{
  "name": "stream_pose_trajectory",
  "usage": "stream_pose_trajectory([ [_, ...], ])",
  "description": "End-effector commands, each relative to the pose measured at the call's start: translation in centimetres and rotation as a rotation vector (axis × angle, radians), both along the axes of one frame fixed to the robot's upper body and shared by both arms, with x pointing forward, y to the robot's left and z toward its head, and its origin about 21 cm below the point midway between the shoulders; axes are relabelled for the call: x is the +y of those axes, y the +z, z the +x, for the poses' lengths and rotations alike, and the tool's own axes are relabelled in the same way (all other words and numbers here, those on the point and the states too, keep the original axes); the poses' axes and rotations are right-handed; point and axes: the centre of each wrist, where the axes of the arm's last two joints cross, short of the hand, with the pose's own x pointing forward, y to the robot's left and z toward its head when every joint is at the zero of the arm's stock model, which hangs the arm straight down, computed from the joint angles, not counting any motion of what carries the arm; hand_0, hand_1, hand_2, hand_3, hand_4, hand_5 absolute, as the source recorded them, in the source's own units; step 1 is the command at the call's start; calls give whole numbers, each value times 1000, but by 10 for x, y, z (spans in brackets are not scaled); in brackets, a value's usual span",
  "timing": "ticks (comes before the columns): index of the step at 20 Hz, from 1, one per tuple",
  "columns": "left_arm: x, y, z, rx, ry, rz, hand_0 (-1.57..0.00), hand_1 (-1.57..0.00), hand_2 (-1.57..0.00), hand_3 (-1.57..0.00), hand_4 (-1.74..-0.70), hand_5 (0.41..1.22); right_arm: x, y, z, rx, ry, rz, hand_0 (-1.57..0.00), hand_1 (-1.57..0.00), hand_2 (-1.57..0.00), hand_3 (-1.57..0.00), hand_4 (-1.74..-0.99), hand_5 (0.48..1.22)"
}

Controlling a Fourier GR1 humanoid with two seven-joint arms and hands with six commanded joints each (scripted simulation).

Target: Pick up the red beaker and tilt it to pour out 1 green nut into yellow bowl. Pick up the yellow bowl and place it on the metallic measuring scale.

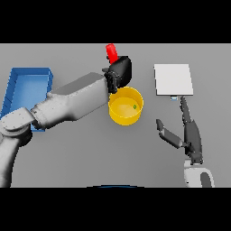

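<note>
From the head view, the left arm reaches in from the left side across the grey table [81, 149]; its dark left hand [119, 72] is curled round the red beaker [111, 52], which sticks up above the fingers, just behind the far rim of the yellow bowl [126, 106]; whether the beaker is upright or tilted I cannot tell, since the hand hides its lower part. The yellow bowl sits on the table directly below that hand, its rim partly overlapped by the wrist; inside it, towards its right side, lies one small green nut [134, 106]. To the right of the bowl, apart from it, the metallic measuring scale [173, 79] lies flat as a pale square plate with nothing on it. The right hand [188, 133] rests in front of the scale, fingers straight and spread, thumb splayed out to the left, holding nothing; its longest fingertip comes close to the scale's near edge. At the far left a blue tray [27, 72] lies on the table, partly covered by the left arm.
</note>
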Motion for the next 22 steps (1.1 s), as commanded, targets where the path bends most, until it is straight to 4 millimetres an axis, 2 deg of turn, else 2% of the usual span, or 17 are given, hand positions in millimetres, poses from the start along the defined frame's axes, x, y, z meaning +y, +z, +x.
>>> stream_pose_trajectory([
  [1, -2, 2, 1, 1, 0, 8, -1571, -1571, -1571, -1570, -1733, 1221, 4, 0, 0, -10, -2, 5, 1, 1, 1, 1, -1207, 594],
  [4, 0, 38, 13, -37, 10, -28, -1571, -1571, -1571, -1571, -1729, 1221, 4, 4, 4, -18, 0, 1, 1, 1, 1, 1, -1209, 592],
  [5, 4, 55, 21, -63, 20, -56, -1571, -1571, -1571, -1494, -1727, 1221, 4, 5, 5, -28, 2, -2, 1, 1, 1, 1, -1203, 592],
  [6, 6, 73, 25, -93, 34, -79, -1571, -1571, -1399, -1509, -1676, 1221, 4, 4, 4, -29, 7, 1, 1, 1, 1, 1, -1201, 592],
  [8, 11, 107, 32, -126, 53, -154, -1571, -1571, -1461, -1041, -1699, 1221, 4, 4, 4, -27, 17, 13, 1, 1, 1, 1, -1186, 596],
  [10, 26, 138, 44, -172, 112, -234, -1571, -1571, -1501, -1232, -1705, 1221, 4, 4, 2, -32, 28, 32, 1, 1, 1, 1, -1181, 593],
  [13, 51, 174, 58, -181, 278, -449, -1571, -1571, -1535, -1397, -1720, 1221, 1, 5, 6, -33, 43, 64, 1, 1, 1, 1, -1193, 597],
  [15, 89, 186, 70, -167, 425, -677, -1571, -1571, -1548, -1379, -1727, 1221, 0, 6, 7, -35, 45, 64, 1, 1, 1, 1, -1199, 594],
  [17, 128, 185, 79, -146, 573, -895, -1571, -1571, -1556, -1360, -1732, 1221, 0, 4, 5, -34, 54, 69, 1, 1, 1, 1, -1222, 592],
  [20, 188, 179, 83, -97, 673, -1185, -1571, -1571, -1563, -1396, -1736, 1221, -1, 2, 6, -39, 51, 57, 1, 1, 1, 1, -1222, 587],
  [22, 216, 164, 82, -83, 730, -1337, -1571, -1571, -1566, -1426, -1738, 1221, -3, 2, 10, -37, 52, 56, 1, 1, 1, 1, -1222, 586],
])
